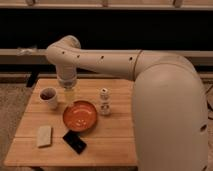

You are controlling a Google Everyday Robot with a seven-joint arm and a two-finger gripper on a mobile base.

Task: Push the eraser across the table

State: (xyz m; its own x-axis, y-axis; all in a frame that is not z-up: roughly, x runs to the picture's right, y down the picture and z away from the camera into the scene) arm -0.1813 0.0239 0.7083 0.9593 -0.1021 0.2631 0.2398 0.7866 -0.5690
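- The robot's big pale body (170, 115) covers the right side of the desk (107, 150), so we cannot see the desk's right edge or anything that may lie there.
- The tool (69, 95) hangs from the wrist over the back left part of the desk, between the mug (48, 96) and the small white bottle (104, 102), just behind the orange plate (80, 116). Its pale fingers are hard to tell apart from this angle. They stand spread wide, and we see nothing between them.
- What the mug holds reads only as dark. We cannot make out any marking on the bottle.
- The eraser (74, 142) lies flat and turned at a slant near the desk's front edge, just in front of the plate's rim. We cannot tell whether it touches the rim.
- The beige block (44, 136) lies left of the eraser, apart from it and close to the left edge.
- Bare wood runs from the eraser to the right along the front, up to the robot's body. Toward the back, the plate blocks the way.
- Little room lies between the eraser and the front edge.
- We count one eraser, one beige block, one plate, one mug, one bottle, one arm with one tool.
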